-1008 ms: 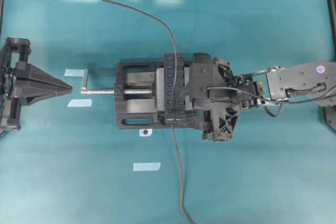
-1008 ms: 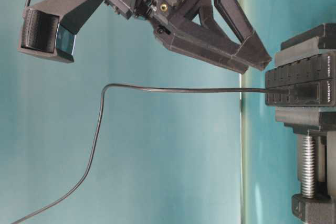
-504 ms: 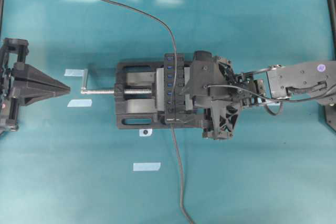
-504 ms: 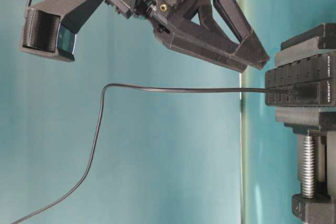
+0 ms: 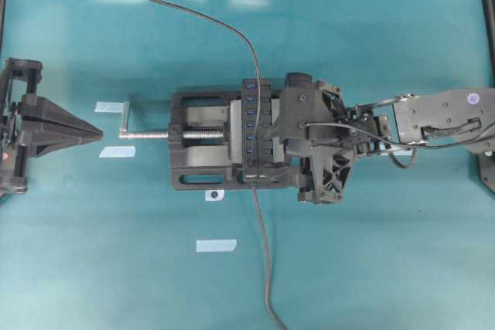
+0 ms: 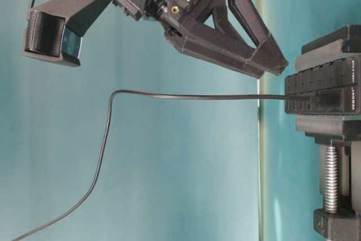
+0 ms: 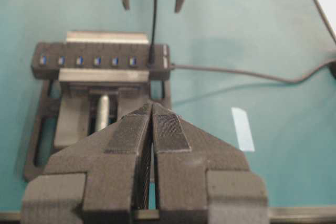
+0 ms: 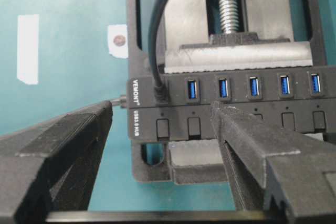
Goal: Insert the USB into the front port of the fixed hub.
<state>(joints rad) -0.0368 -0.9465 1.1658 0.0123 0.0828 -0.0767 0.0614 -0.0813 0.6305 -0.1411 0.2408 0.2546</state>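
Black USB [image 8: 159,94] sits plugged into the end port of the hub [image 5: 250,130], which a vise [image 5: 203,141] clamps mid-table [image 5: 371,268]. Right gripper [image 8: 160,129] hangs spread wide over the hub, holding nothing; left gripper [image 7: 151,129] is closed and empty near the table's left edge.

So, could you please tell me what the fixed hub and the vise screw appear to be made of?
The fixed hub looks like matte black plastic: dull, even casing with white print and blue port inserts. The vise screw looks like bare metal, likely steel: silver-grey, with threads that catch the light.
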